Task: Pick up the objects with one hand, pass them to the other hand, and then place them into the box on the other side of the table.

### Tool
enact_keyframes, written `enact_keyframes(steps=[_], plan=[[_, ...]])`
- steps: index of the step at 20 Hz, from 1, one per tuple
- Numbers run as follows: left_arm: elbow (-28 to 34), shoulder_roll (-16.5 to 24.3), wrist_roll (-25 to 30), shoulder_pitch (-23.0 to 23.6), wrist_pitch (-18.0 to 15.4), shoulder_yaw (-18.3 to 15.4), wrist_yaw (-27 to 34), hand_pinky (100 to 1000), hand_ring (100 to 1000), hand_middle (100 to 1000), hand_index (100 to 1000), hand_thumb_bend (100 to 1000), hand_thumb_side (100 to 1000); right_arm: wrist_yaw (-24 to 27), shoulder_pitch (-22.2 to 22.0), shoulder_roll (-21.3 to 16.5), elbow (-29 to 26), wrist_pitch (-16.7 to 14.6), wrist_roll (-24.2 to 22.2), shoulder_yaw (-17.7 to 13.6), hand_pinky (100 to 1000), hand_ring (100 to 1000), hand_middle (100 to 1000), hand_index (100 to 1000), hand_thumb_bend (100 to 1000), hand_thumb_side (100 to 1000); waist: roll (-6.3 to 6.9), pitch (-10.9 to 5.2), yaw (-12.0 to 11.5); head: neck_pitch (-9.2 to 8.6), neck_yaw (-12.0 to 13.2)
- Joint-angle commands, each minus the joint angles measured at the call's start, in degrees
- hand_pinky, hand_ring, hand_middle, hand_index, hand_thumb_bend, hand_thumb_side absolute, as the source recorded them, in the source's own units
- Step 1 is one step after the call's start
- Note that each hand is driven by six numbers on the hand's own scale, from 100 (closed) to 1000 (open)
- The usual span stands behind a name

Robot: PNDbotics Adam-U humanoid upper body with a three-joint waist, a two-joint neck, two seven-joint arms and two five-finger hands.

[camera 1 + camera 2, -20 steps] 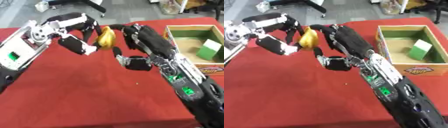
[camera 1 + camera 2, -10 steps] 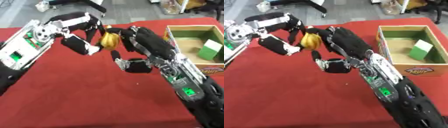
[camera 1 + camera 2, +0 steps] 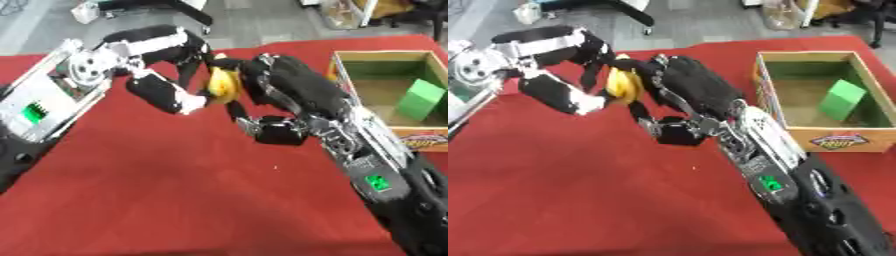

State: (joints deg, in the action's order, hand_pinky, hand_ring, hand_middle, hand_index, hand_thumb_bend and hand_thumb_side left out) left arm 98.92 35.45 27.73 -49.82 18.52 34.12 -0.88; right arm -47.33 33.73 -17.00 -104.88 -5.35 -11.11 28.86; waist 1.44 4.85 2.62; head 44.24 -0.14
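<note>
Left of the box (image 3: 378, 57), above the red tablecloth (image 3: 175, 190): one yellow object (image 3: 224, 85), rounded, held in the air between both hands.

Left hand (image 3: 162, 75): fingers and thumb curled round the yellow object from its left side. Over the last second it has moved rightward, toward the box, carrying the object with it.

Right hand (image 3: 680, 90): fingers now bent against the object's right side, where a second ago a gap showed between them and the fruit; thumb curled below, its tip touching the fruit. Whether these fingers bear any weight cannot be told.

Box: open cardboard, green-lined, at the table's right edge; one green block (image 3: 841, 100) inside, unchanged.

Status, judged: handover midway. Both hands meet on the object; release by the left hand and carriage rightward into the box remain.
</note>
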Motion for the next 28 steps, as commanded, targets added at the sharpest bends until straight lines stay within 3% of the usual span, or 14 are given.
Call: enact_keyframes(steps=[1,4,5,7,13,18,19,25,28], plan=[[3.5,0.3,0.3,-2.1,0.5,-0.5,1.9,585,373,254,352,100,125,-1.6,0.3,-0.5,0.9,0.8,0.8,-0.3,564,284,245,780,100,100,0.47,-0.83,-0.1,-0.13,-0.2],[4.1,0.4,0.6,-2.1,1.0,-0.5,2.7,587,376,254,353,100,127,-2.3,0.2,-0.4,1.5,1.6,2.8,-0.4,558,284,253,673,100,100,0.49,-0.81,-0.2,-0.13,-0.2],[4.3,0.4,0.7,-2.1,1.2,-0.5,2.9,588,379,254,353,100,127,-2.4,0.2,-0.3,1.7,1.8,3.6,-0.4,554,283,258,578,100,100,0.50,-0.80,-0.2,-0.13,-0.2],[4.6,0.5,0.8,-2.2,1.4,-0.5,3.2,593,386,257,355,100,129,-2.1,0.1,-0.2,2.1,2.4,5.4,-0.5,547,283,260,473,100,100,0.51,-0.79,-0.2,-0.13,-0.2],[4.7,0.9,0.5,-2.0,1.6,-1.0,3.5,651,468,357,446,100,113,1.2,-0.1,0.0,2.9,4.2,12.0,-0.6,522,269,237,313,100,100,0.54,-0.79,-0.1,-0.13,-0.2],[3.6,1.6,0.6,-1.5,1.1,-1.8,2.3,684,521,422,508,100,100,3.3,-0.1,0.0,3.1,4.1,15.7,-0.7,519,267,252,294,100,100,0.57,-0.74,-0.1,-0.13,-0.2],[3.4,1.7,0.6,-1.4,0.9,-2.0,2.0,695,538,443,531,154,108,3.5,-0.1,0.0,3.1,3.9,16.1,-0.7,521,269,255,303,100,100,0.57,-0.72,-0.1,-0.13,-0.3],[2.0,2.8,-0.1,-0.4,-0.3,-4.2,-0.1,711,566,472,564,323,334,4.4,0.0,-0.4,3.0,2.7,17.2,-1.1,528,272,261,336,100,100,0.60,-0.65,0.1,-0.13,-0.3],[1.2,3.4,-0.5,0.2,-1.2,-5.5,-1.2,720,581,487,575,373,402,5.3,0.0,-0.9,2.7,2.5,17.7,-1.4,529,272,261,341,100,100,0.60,-0.66,0.2,-0.13,-0.4]])
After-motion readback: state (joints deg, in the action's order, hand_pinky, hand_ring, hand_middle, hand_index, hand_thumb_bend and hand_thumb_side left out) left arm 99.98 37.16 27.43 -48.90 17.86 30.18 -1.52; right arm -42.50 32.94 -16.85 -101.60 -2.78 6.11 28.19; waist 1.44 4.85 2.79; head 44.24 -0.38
